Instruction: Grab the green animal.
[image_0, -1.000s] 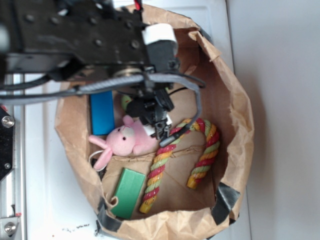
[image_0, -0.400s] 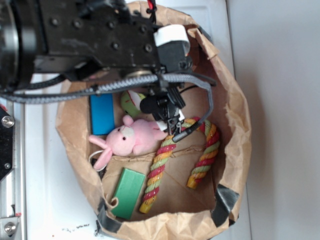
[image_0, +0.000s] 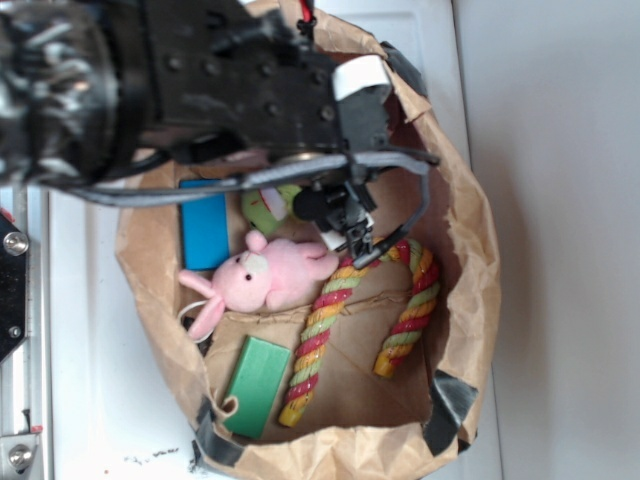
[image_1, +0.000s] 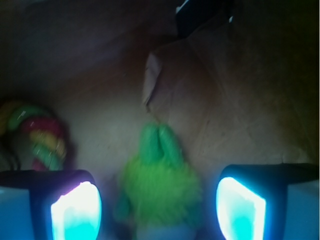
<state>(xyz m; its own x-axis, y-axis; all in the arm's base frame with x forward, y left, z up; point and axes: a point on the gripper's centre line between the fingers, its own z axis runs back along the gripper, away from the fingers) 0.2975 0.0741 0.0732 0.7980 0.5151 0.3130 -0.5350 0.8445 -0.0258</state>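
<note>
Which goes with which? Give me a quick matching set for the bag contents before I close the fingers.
Things:
1. green animal
2. pink bunny
3. green block
4. blue block

Places:
A. flat near the bag's bottom rim in the exterior view
B. between the open fingers in the wrist view
C. against the bag's left wall, above the bunny
D. middle of the bag, beside the rope

Pairs: 1-B, 2-D, 3-A, 4-C

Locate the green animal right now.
Wrist view: green animal lies centred between the open gripper fingers, rope toy left, inside the paper bag.

White table (image_0: 90, 400) — paper bag (image_0: 470, 300)
</note>
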